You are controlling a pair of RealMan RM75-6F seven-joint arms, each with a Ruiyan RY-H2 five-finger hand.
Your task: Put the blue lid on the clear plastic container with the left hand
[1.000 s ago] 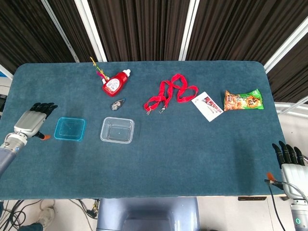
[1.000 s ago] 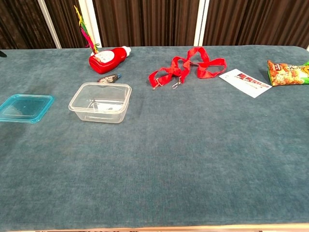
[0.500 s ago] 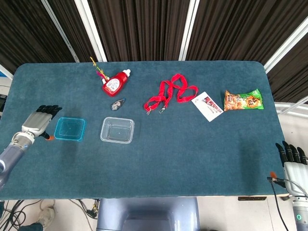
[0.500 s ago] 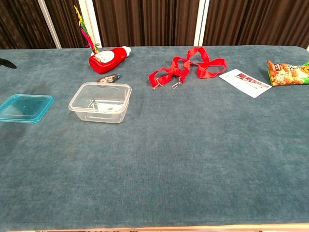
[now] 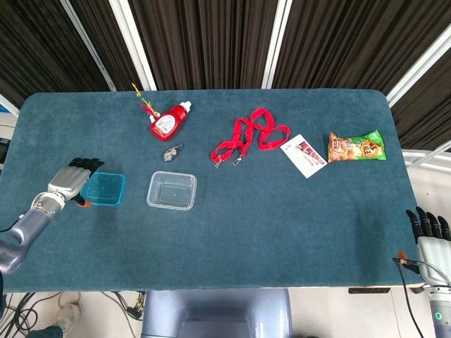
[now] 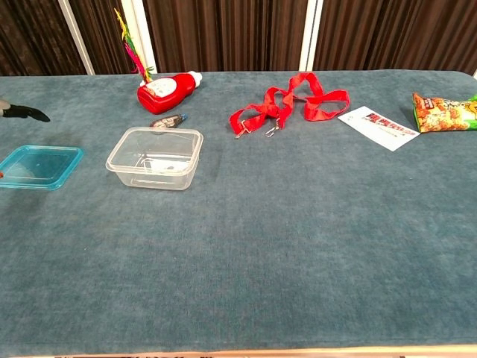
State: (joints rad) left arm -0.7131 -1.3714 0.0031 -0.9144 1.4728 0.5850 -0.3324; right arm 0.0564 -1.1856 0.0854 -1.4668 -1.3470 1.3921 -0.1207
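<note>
The clear plastic container [image 5: 172, 191] sits open and upright on the blue tabletop [image 5: 282, 218], and everything else is placed from it. Just to its left, apart from it, the blue lid [image 5: 103, 189] lies flat on the tabletop. The left robot hand [image 5: 72, 180] is at the lid's far left edge, fingers extended and spread toward it, holding nothing; whether the fingertips touch the rim cannot be told. In the chest view its dark fingers and a sliver of its grey body show at the frame's left edge. Behind the container lie a small dark oblong object [image 5: 172, 152] and, further back, a red bottle [image 5: 168, 122]. To the container's right and back lie a red lanyard [image 5: 250, 138], a white card [image 5: 304, 155] and a snack packet [image 5: 356, 146]. The right robot hand [image 5: 428, 239] is well apart, off the tabletop's front right corner, fingers straight, empty.
</note>
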